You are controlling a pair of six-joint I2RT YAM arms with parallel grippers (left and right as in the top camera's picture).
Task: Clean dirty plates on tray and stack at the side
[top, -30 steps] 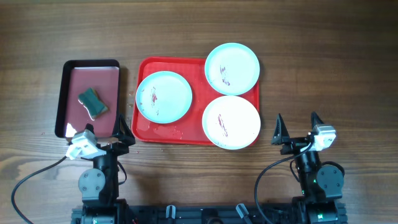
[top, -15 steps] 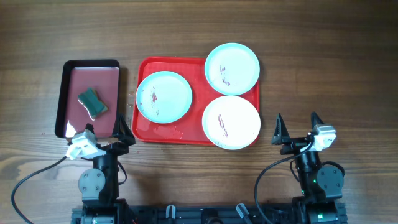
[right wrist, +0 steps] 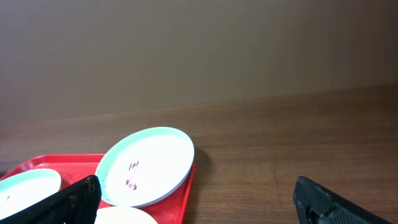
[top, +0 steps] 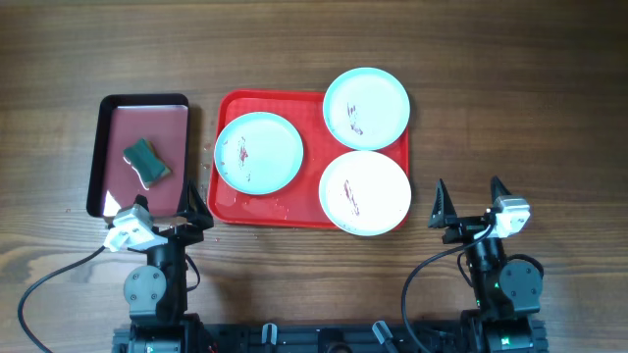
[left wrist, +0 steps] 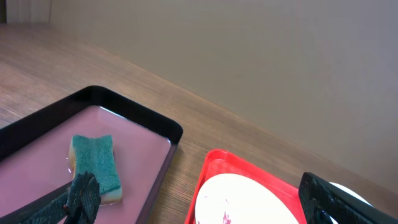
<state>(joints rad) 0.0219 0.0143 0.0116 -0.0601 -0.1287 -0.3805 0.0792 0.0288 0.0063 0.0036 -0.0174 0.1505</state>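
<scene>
Red tray (top: 224, 208) at centre of the wooden desk (top: 491, 59), 3 smeared plates (top: 259, 152) on it, 1 left, 2 right, green sponge (top: 146, 161) in black tray (top: 96, 147) at left, left gripper (top: 163, 199) and right gripper (top: 468, 186) at bottom edge, jaws of both spread wide, empty.

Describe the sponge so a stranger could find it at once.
Left of the red tray sits a smaller black-rimmed tray with a maroon floor. The sponge lies alone on that floor, teal-green and rectangular, unlike the round pale plates.
</scene>
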